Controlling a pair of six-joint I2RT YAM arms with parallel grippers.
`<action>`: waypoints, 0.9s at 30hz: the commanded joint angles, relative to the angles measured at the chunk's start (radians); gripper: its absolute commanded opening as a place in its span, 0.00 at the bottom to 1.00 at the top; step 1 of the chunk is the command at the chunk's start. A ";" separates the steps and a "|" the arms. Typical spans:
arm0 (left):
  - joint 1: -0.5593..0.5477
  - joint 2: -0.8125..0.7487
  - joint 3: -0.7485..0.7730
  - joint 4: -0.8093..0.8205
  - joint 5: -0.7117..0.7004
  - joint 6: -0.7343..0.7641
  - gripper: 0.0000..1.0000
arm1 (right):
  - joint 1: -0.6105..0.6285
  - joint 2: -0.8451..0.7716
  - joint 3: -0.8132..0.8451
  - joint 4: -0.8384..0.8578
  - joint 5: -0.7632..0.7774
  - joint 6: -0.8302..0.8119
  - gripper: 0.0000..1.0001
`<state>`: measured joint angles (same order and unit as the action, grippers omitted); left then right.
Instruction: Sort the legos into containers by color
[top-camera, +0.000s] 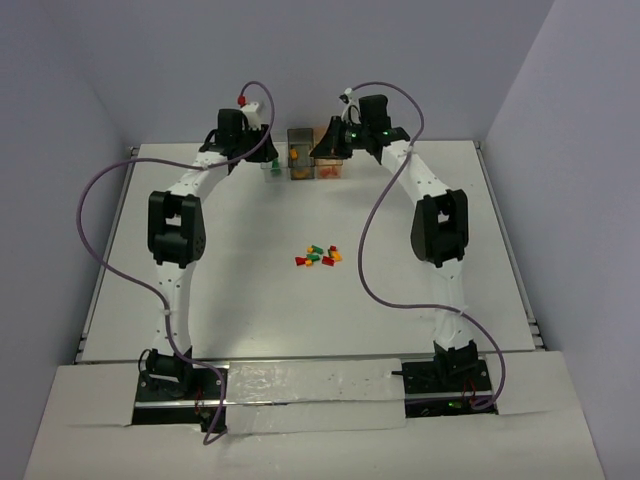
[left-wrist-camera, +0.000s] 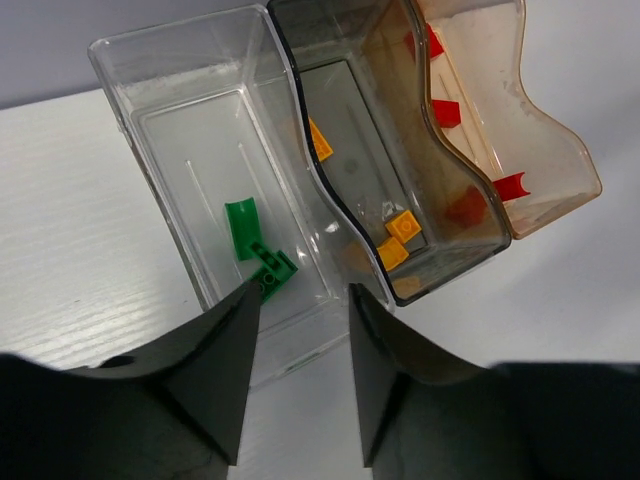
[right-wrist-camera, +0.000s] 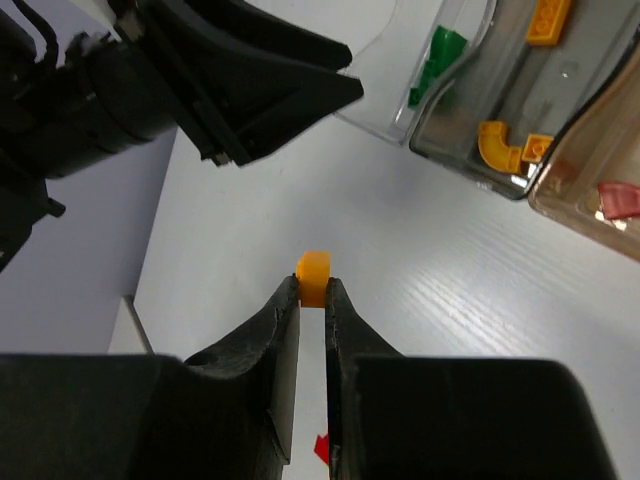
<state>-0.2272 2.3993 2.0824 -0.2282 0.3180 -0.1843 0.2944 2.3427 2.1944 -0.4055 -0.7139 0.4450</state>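
Your left gripper (left-wrist-camera: 302, 292) is hanging right over the near end of the clear box (left-wrist-camera: 160, 110). Its jaws are spread apart with nothing between them. Two green bricks (left-wrist-camera: 272, 268) lie close together on the floor of that box, just past the fingertips. Your right gripper (right-wrist-camera: 312, 290) has its jaws pressed together on a small orange brick (right-wrist-camera: 313, 276), pinched right at the tips and held up off the table (top-camera: 250, 300). From above, that gripper sits over the far end of the table by the row of boxes. I can't tell from the wrist view exactly which box it's lined up with. The three boxes stand side by side and touching: the clear one on the left, the dark grey box (left-wrist-camera: 340, 90) in the middle and the orange-tinted box (left-wrist-camera: 555, 150) on the right. The dark one holds a few yellow-orange bricks (left-wrist-camera: 403, 228), and the tinted one has a few red bricks (left-wrist-camera: 447, 112). The rest of your work is the pile of loose bricks (top-camera: 318, 256) in the middle of the table, a mix of red, green and orange, well apart from the boxes and from both grippers.
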 joint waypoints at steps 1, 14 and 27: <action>0.003 -0.006 0.048 0.014 -0.004 -0.007 0.55 | 0.022 0.062 0.075 0.162 -0.020 0.103 0.00; 0.026 -0.199 0.053 -0.055 0.055 -0.020 0.73 | 0.028 0.177 0.040 0.490 0.064 0.421 0.01; 0.076 -0.559 -0.313 -0.049 0.109 -0.063 0.82 | 0.040 0.238 0.079 0.438 0.249 0.423 0.12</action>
<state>-0.1606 1.9066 1.8399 -0.2870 0.3851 -0.2117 0.3192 2.5380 2.2269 0.0014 -0.5227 0.8715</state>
